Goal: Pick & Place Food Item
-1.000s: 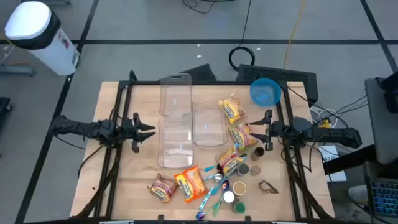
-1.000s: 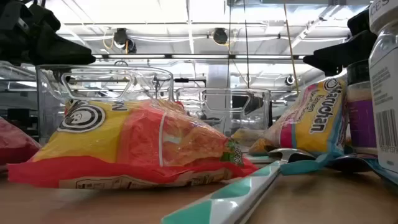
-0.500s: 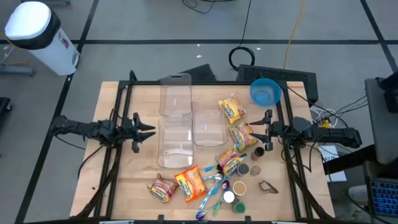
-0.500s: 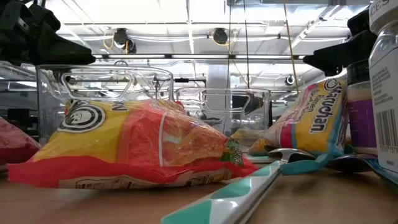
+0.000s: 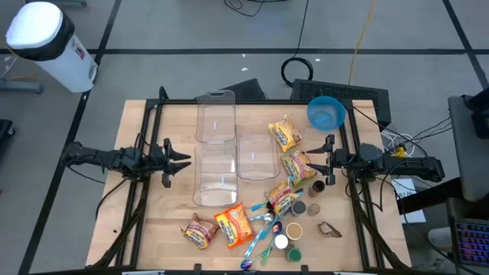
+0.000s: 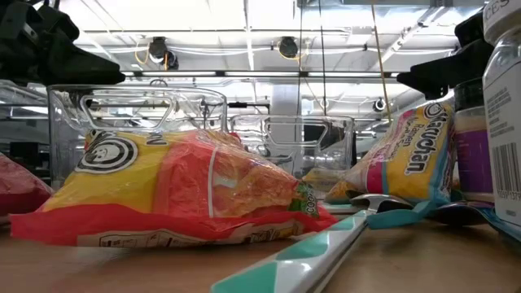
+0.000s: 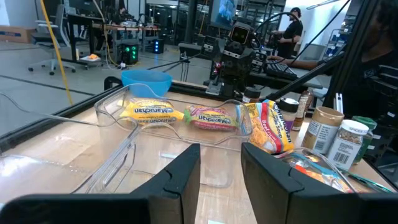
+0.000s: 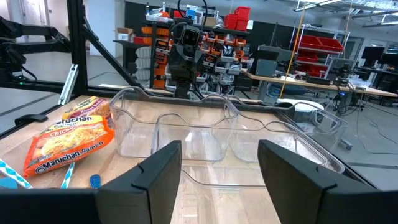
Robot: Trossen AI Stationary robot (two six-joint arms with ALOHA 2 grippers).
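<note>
High view: wooden table (image 5: 172, 126) at frame centre, black frame around it. Left gripper (image 5: 186, 159) at middle left, hovering by the left edge of the clear containers, jaws apart with a narrow gap, holding nothing. Right gripper (image 5: 312, 160) at middle right, hovering just right of a ramen packet (image 5: 296, 166), jaws apart a bit wider, holding nothing.

Three clear plastic containers (image 5: 215, 116) at centre, one toward the top, two side by side below it. Blue bowl (image 5: 326, 112) at upper right of the table. Ramen packets scattered right of centre: one (image 5: 285, 135) below the bowl, another (image 5: 282, 200) lower down. Orange-yellow snack packet (image 5: 233, 224) and reddish packet (image 5: 199, 230) at bottom centre, touching each other. Teal-and-white spoons (image 5: 263, 233) just right of the orange packet, small round lids and jars (image 5: 293, 229) beside them at lower right. White bin (image 5: 47, 42) on the floor, top left.

Low view: orange-yellow packet (image 6: 187, 195) fills left-centre foreground, spoon handle (image 6: 326, 244) at bottom centre, ramen packet (image 6: 407, 159) at right, spice jar (image 6: 501, 106) at far right edge, clear containers (image 6: 138, 122) behind.

Left wrist view: own fingers (image 7: 183, 177) with a slim gap, clear container (image 7: 124, 143) ahead, two ramen packets (image 7: 152, 112) seen through it.

Right wrist view: own fingers (image 8: 158, 168) with a wider gap, ramen packet (image 8: 71, 137) at left, clear containers (image 8: 211, 134) ahead.
</note>
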